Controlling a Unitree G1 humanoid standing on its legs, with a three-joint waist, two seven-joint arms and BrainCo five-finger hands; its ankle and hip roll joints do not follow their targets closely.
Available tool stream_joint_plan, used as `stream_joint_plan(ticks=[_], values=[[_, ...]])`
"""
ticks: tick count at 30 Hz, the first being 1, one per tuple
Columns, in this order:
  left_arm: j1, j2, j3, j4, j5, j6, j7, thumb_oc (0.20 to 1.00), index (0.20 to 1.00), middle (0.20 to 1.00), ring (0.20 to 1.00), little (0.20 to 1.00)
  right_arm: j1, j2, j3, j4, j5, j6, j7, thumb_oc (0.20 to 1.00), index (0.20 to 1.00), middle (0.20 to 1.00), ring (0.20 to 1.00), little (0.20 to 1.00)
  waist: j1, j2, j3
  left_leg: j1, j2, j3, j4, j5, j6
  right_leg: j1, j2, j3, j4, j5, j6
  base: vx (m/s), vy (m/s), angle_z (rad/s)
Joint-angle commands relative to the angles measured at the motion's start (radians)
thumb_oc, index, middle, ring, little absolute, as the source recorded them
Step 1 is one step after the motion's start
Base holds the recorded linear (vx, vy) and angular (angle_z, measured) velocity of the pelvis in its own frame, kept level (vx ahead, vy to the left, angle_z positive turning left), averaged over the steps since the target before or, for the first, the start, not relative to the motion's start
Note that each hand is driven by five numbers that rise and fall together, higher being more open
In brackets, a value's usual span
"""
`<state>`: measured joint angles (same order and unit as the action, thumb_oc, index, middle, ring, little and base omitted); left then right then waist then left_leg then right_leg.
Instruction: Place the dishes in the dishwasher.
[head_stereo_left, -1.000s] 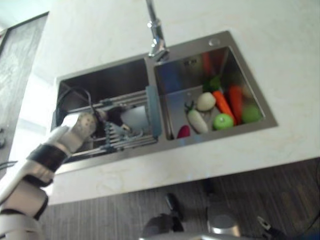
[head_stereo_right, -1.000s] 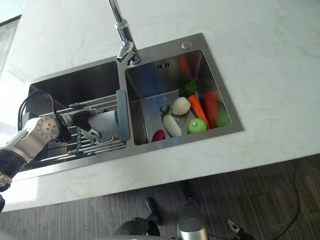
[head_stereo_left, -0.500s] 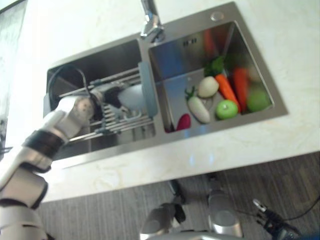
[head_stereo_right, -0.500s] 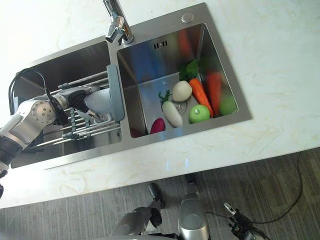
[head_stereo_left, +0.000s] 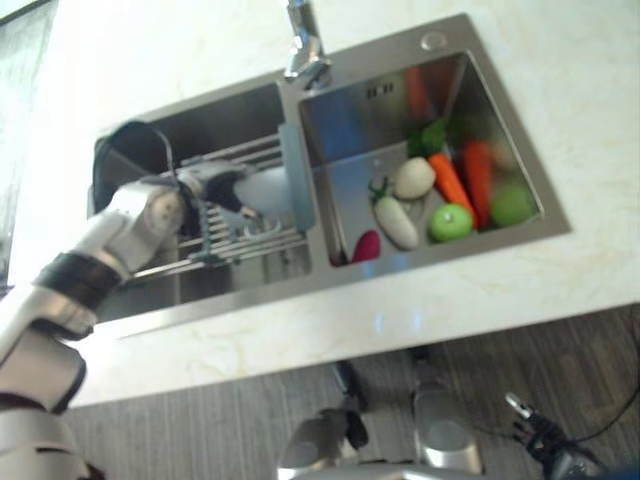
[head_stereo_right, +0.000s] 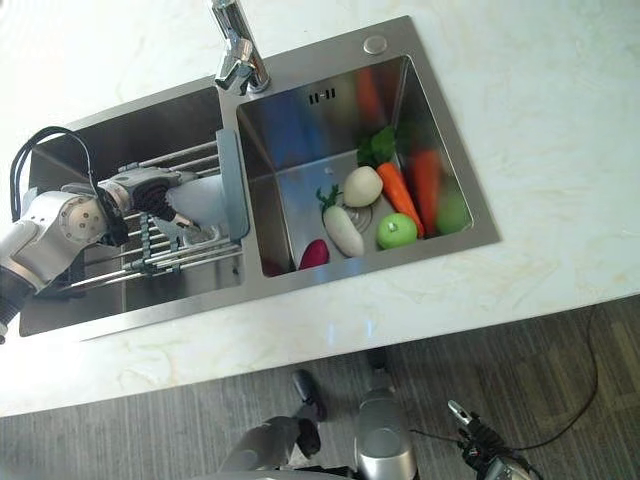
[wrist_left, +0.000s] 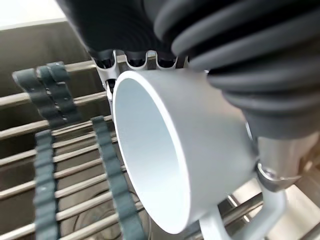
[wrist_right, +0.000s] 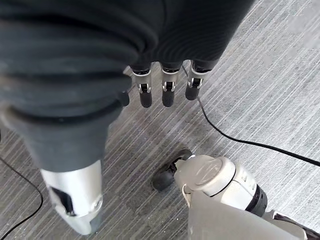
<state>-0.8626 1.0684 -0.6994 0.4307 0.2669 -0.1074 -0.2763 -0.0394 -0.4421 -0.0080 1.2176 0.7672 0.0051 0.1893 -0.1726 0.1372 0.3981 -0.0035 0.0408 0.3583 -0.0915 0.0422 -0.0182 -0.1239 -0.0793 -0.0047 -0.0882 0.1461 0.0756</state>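
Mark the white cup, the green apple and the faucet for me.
white cup (wrist_left: 210, 165): left wrist view, on its outer side wall.
green apple (head_stereo_right: 397, 231): right eye view, on the middle of its top.
faucet (head_stereo_right: 238, 62): right eye view, on the lower part of its metal spout.

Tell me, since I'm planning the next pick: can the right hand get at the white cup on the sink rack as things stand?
Probably not. The right hand hangs open over the floor, away from the sink, and the left hand already sits on the white cup over the rack, blocking that side.
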Motion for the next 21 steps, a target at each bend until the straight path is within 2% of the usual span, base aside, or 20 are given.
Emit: stream_joint_plan(ticks=[1, 5, 10, 14, 17, 20, 21], values=[[0.051, 0.045, 0.002, 0.089, 0.092, 0.009, 0.025, 0.2, 0.2, 0.2, 0.2, 0.2, 0.028, -0.012, 0.035, 0.026, 0.011, -0.014, 0.005, 1.0, 1.0, 1.0, 1.0, 1.0, -0.012, -0.027, -0.078, -0.043, 0.032, -0.1, 0.005, -0.026, -0.045, -0.033, -0.109, -0.063, 0.006, -0.008, 0.107, 0.0, -0.007, 0.13], [0.07, 0.057, 0.052, 0.212, 0.133, -0.014, 0.12, 0.2, 0.2, 0.2, 0.2, 0.2, 0.028, -0.017, 0.049, 0.019, 0.012, -0.016, 0.001, 1.0, 1.0, 1.0, 1.0, 1.0, -0.009, -0.027, -0.087, -0.039, 0.035, -0.11, 0.004, -0.021, -0.049, -0.025, -0.102, -0.068, 0.014, -0.018, 0.098, 0.01, 0.002, 0.05], [0.08, 0.073, 0.103, 0.24, 0.171, -0.013, 0.218, 0.2, 0.2, 0.2, 0.2, 0.2, 0.032, -0.014, 0.048, 0.023, 0.007, -0.011, -0.003, 1.0, 1.0, 1.0, 1.0, 1.0, 0.001, -0.023, -0.1, -0.032, 0.035, -0.122, 0.004, -0.022, -0.049, -0.011, -0.1, -0.076, 0.021, -0.03, 0.093, 0.01, 0.008, 0.03], [0.088, 0.105, 0.14, 0.205, 0.203, 0.012, 0.261, 0.2, 0.2, 0.2, 0.2, 0.2, 0.042, -0.007, 0.045, 0.023, -0.002, -0.009, -0.009, 1.0, 1.0, 1.0, 1.0, 1.0, 0.009, -0.014, -0.117, -0.022, 0.031, -0.129, 0.004, -0.026, -0.05, 0.004, -0.102, -0.087, 0.027, -0.04, 0.092, 0.03, 0.028, 0.17], [0.1, 0.134, 0.199, 0.127, 0.196, 0.071, 0.353, 0.2, 0.2, 0.2, 0.2, 0.2, 0.054, 0.009, 0.042, 0.023, -0.025, -0.012, -0.012, 1.0, 1.0, 1.0, 1.0, 1.0, 0.023, -0.009, -0.138, -0.011, 0.032, -0.136, 0.004, -0.032, -0.052, 0.024, -0.107, -0.107, 0.028, -0.051, 0.092, 0.01, 0.018, 0.15], [0.15, 0.139, 0.284, 0.099, 0.203, 0.063, 0.465, 0.2, 0.2, 0.2, 0.2, 0.2, 0.071, 0.031, 0.042, 0.028, -0.047, -0.011, -0.024, 1.0, 1.0, 1.0, 1.0, 1.0, 0.036, -0.01, -0.16, 0.001, 0.034, -0.14, 0.004, -0.035, -0.055, 0.042, -0.108, -0.12, 0.031, -0.062, 0.09, 0.03, -0.004, 0.19], [0.181, 0.131, 0.325, 0.085, 0.212, 0.062, 0.533, 0.2, 0.2, 0.2, 0.2, 0.2, 0.081, 0.038, 0.041, 0.037, -0.053, -0.007, -0.031, 1.0, 1.0, 1.0, 1.0, 1.0, 0.04, -0.01, -0.176, 0.01, 0.037, -0.14, 0.004, -0.037, -0.057, 0.055, -0.108, -0.125, 0.032, -0.07, 0.088, 0.06, -0.002, 0.15]])
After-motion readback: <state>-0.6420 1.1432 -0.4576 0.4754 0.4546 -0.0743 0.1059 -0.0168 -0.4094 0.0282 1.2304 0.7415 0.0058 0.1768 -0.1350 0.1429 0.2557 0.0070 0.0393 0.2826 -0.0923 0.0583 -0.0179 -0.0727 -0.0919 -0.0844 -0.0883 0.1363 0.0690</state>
